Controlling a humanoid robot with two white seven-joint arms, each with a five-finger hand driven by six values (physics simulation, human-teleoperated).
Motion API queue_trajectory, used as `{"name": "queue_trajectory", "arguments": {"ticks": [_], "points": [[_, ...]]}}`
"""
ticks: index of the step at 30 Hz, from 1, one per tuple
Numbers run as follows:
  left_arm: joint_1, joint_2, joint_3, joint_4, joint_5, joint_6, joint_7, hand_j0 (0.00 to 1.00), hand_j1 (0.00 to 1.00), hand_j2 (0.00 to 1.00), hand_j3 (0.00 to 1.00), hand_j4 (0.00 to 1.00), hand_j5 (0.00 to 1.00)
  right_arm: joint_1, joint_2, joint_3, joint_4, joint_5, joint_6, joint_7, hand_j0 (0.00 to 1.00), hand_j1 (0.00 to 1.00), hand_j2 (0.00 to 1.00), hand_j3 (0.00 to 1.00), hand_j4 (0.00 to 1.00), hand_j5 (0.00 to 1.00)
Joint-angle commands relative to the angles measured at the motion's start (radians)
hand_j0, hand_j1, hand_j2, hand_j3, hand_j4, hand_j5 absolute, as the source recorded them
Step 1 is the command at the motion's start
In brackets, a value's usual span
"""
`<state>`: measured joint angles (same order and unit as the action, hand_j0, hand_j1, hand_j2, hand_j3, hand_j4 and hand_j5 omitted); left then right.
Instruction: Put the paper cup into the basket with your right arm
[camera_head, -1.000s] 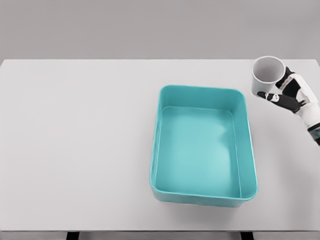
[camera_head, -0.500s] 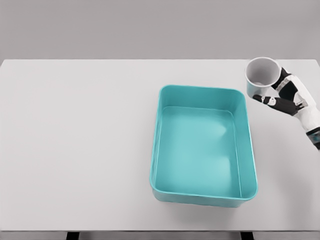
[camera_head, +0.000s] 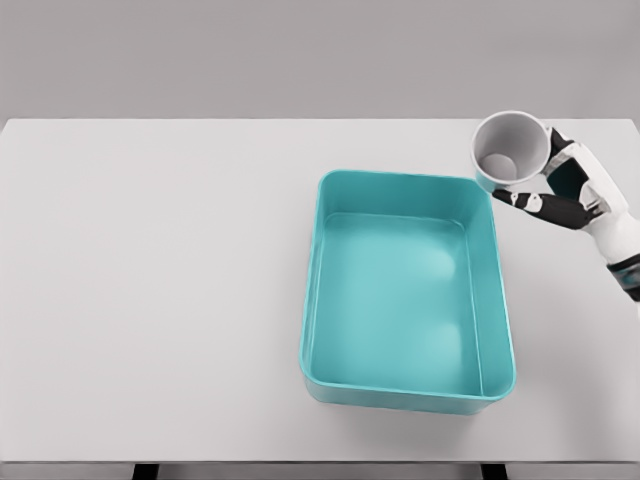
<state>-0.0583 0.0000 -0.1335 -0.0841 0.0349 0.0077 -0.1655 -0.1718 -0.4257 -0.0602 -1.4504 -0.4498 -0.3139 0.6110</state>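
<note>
A white paper cup (camera_head: 509, 150) hangs upright in the air at the right, its open mouth facing me, just over the far right corner of the basket. My right hand (camera_head: 558, 190) is shut on it, with the fingers wrapped round its right side and the thumb under it. The teal basket (camera_head: 500, 300) is a rectangular tub lying on the white table in the middle right of the head view, with nothing inside. My left arm does not show.
The white table (camera_head: 150, 280) spreads wide to the left of the basket. Its far edge runs along the top, and its front edge runs just below the basket.
My right hand has carried the cup to the left, from beside the basket's right side to its far right corner. The basket has not moved.
</note>
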Motion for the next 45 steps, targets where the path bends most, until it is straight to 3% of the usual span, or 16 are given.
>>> {"name": "queue_trajectory", "arguments": {"ticks": [1,9,20,29,32,37,41,45], "points": [[0.002,0.000,0.000,0.001,0.000,0.000,0.000,1.00,1.00,1.00,1.00,1.00,1.00,0.000,-0.001,0.000,-0.031,-0.003,-0.001,0.000,0.68,0.68,0.68,0.68,0.68,0.68],[0.002,0.000,0.000,0.000,0.000,0.000,0.000,1.00,1.00,1.00,1.00,1.00,1.00,0.011,-0.002,0.008,-0.091,0.008,-0.013,0.000,0.68,0.68,0.68,0.68,0.68,0.68],[0.000,0.000,0.000,0.000,0.000,0.000,0.000,1.00,1.00,1.00,1.00,1.00,1.00,0.035,-0.004,0.045,-0.206,0.146,-0.044,0.000,0.68,0.68,0.68,0.68,0.68,0.68],[0.000,0.000,0.000,0.000,0.000,0.000,0.000,1.00,1.00,1.00,1.00,1.00,1.00,0.060,-0.081,0.063,-0.249,0.145,-0.053,0.000,0.70,0.70,0.70,0.70,0.70,0.70],[0.002,0.000,0.000,0.000,0.000,0.000,0.000,1.00,1.00,1.00,1.00,1.00,1.00,0.060,-0.082,0.065,-0.251,0.145,-0.053,0.000,0.75,0.75,0.75,0.75,0.75,0.75],[0.002,0.000,0.000,0.001,0.000,0.000,0.000,1.00,1.00,1.00,1.00,1.00,1.00,0.057,-0.081,0.063,-0.251,0.132,-0.042,0.000,0.98,0.98,0.98,0.98,0.98,0.98],[0.000,0.000,0.000,0.000,0.000,0.000,0.000,1.00,1.00,1.00,1.00,1.00,1.00,0.057,-0.087,0.053,-0.266,0.125,0.018,0.000,0.99,0.99,0.99,0.99,0.99,0.99],[0.002,0.000,0.000,0.000,0.000,0.000,0.000,1.00,1.00,1.00,1.00,1.00,1.00,0.057,-0.134,0.025,-0.271,0.049,0.093,0.000,1.00,1.00,1.00,1.00,1.00,1.00]]}}
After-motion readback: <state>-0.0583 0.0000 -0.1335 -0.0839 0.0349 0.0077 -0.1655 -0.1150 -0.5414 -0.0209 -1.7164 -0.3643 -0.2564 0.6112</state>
